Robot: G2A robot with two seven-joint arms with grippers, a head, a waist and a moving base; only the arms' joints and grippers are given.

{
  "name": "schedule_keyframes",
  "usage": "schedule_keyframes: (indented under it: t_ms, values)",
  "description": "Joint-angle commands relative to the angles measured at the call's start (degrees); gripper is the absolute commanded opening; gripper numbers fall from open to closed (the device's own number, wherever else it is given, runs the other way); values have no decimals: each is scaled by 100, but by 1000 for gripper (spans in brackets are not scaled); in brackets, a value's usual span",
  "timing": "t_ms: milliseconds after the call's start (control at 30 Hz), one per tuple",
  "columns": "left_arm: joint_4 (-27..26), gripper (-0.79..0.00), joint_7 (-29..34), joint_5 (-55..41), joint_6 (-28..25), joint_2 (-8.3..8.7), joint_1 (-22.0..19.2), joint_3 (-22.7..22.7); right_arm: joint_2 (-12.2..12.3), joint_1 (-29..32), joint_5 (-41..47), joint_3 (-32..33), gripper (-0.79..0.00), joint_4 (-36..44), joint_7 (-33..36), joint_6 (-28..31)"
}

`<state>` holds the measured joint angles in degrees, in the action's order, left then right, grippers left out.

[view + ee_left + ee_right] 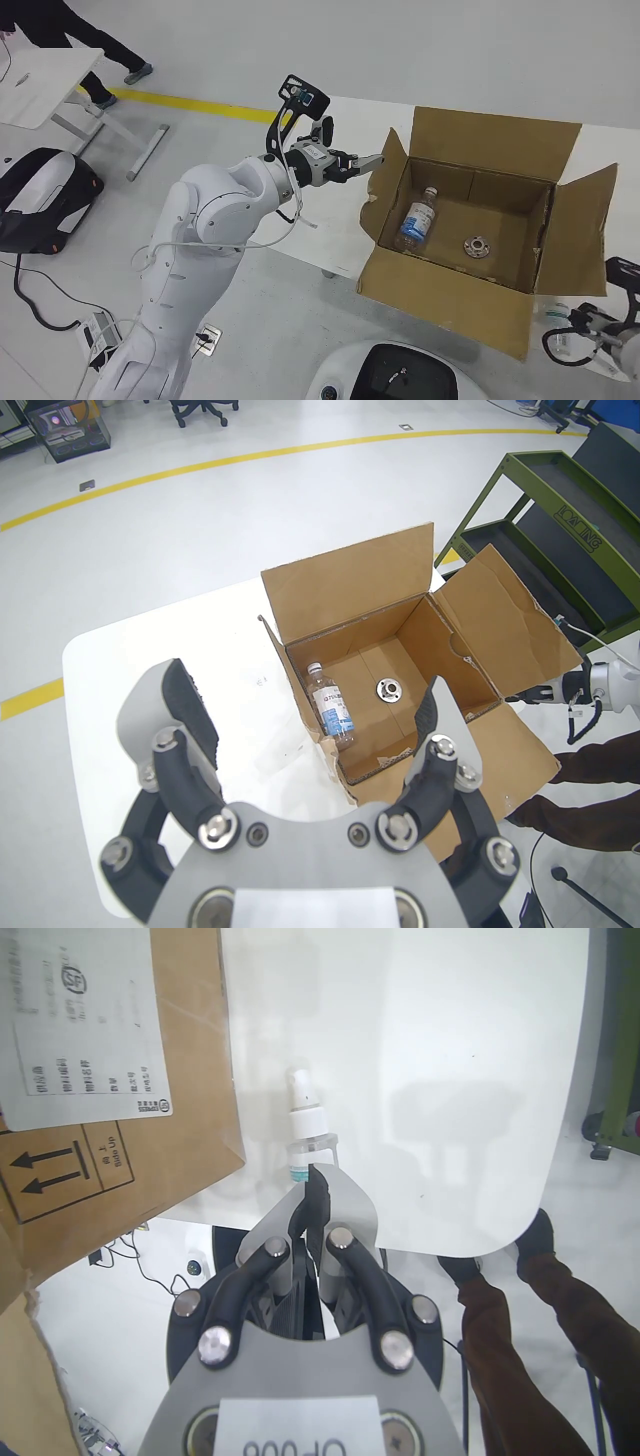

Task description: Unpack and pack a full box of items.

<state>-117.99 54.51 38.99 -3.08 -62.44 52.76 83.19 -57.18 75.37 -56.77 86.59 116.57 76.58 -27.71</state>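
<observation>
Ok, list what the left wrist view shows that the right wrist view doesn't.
Left wrist only: the inside of the cardboard box, where a clear bottle lies on the floor beside a round metal flange, and the open left hand. Right wrist only: a spray bottle just past the tips of the shut right hand, and the box's outer side with its shipping label. Shared: the box and the white table.
</observation>
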Motion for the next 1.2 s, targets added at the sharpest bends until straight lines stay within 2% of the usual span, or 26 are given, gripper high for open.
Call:
schedule_keyframes:
  t_ms: [0,67,167,267,367,533,600,667,1167]
  values:
    - [0,0,0,0,0,0,0,0,-8,-100,-136,-91,-668,-89,48,49]
    - [0,0,0,0,0,0,0,0,-23,-180,-247,-171,-576,-131,76,77]
    - [0,0,0,0,0,0,0,0,-52,-276,-403,-286,-570,-242,133,134]
    - [0,0,0,0,0,0,0,0,-83,-399,-590,-430,-422,-383,257,258]
    - [0,0,0,0,0,0,0,0,-129,-513,-681,-542,-422,-522,340,340]
    - [0,0,0,0,0,0,0,0,-212,-642,-857,-653,-376,-720,403,403]
    - [0,0,0,0,0,0,0,0,-247,-693,-917,-686,-342,-812,439,439]
    - [0,0,0,0,0,0,0,0,-284,-746,-984,-735,-256,-911,485,485]
    - [0,0,0,0,0,0,0,0,-589,-960,-1397,-901,-314,-1329,690,690]
